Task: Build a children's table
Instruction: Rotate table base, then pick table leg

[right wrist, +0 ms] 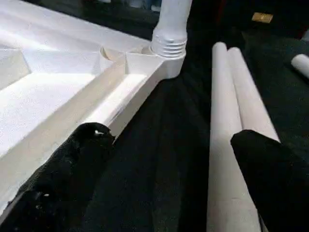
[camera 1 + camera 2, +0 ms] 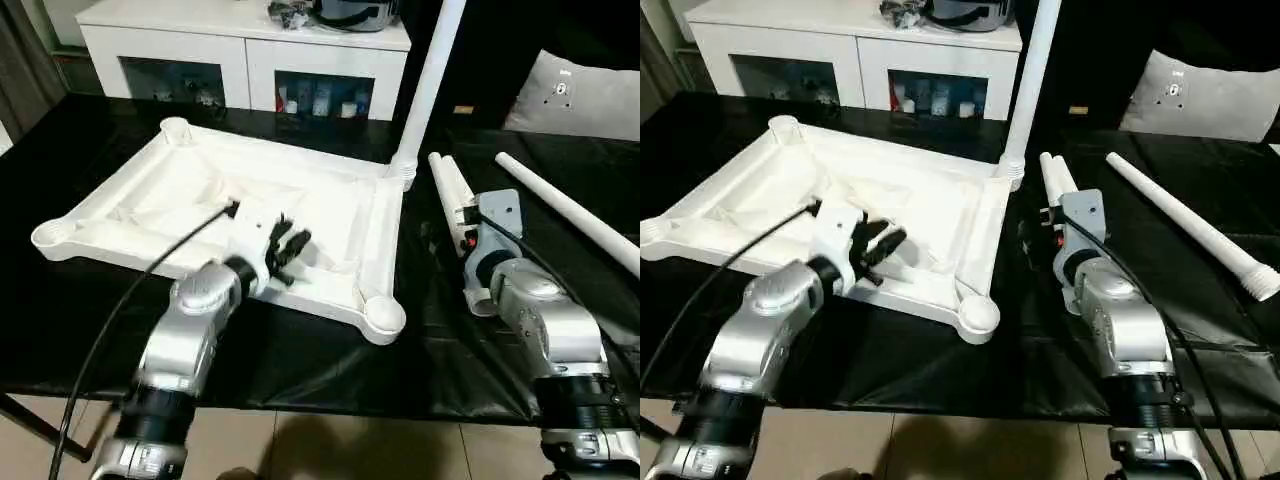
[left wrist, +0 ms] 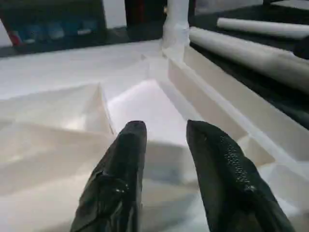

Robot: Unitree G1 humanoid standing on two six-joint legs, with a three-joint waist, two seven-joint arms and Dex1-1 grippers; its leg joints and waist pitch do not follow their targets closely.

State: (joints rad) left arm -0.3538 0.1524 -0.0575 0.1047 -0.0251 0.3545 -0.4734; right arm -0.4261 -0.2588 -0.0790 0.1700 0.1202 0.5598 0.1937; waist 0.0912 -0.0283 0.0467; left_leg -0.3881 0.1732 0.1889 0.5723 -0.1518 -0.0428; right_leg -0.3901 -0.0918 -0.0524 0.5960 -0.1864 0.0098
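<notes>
Black sheeting [image 2: 300,350] covers the work surface; white cabinet [image 2: 245,45] behind, grey cushion [image 2: 580,95] at far right.

Item: top [image 2: 140,200], white plastic, lying underside up, ribs and corner sockets exposed. Directly beneath and ahead of the left gripper [image 2: 288,248], whose fingers [image 3: 120,179] stand partly apart over the ribbed recess, holding nothing.

Item: leg [image 2: 428,85], already seated upright in the far corner socket, ahead of both grippers.

Item: two legs [image 1: 231,111], lying side by side on the sheeting, directly ahead of the right gripper [image 1: 174,174], near its outer finger; its fingers are spread wide, empty. Top's edge runs beside its inner finger.

Item: fourth leg [image 2: 570,210], loose, further out beyond the right gripper.

Handling, judged: legs light, stiff, smooth, likely to roll or slip; grasp mid-shaft across the round. Top rigid, broad, awkward; hold by rim or rib, steady it while a leg screws into a socket.
</notes>
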